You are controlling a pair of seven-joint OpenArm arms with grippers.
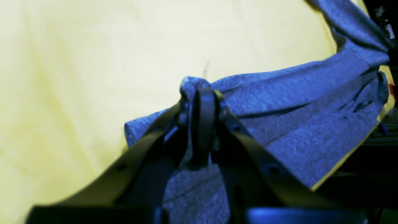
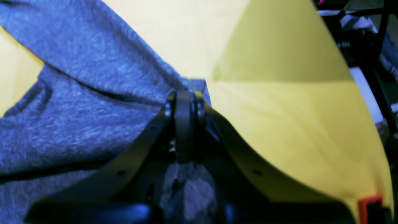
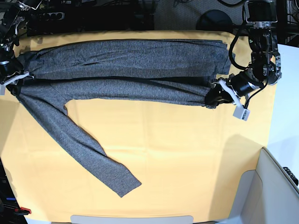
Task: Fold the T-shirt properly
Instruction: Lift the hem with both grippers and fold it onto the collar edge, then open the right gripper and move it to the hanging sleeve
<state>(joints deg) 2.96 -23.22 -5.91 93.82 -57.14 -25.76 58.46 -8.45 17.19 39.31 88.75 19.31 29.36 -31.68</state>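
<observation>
Heather-grey long-sleeved knit T-shirt (image 3: 126,60) lies stretched across yellow table cloth (image 3: 177,149). Left gripper (image 1: 202,93) and right gripper (image 2: 185,99) each clamp an opposite end.

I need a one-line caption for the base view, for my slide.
Both grippers, left and right, pinch opposite ends of the grey T-shirt, stretched across the yellow cloth, one sleeve trailing.

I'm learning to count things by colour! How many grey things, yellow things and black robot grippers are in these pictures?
Grey: 1, the T-shirt
Yellow: 1, the table cloth
Black: 2, the left gripper and the right gripper, each with its fingers shut on the shirt
Total: 4
</observation>
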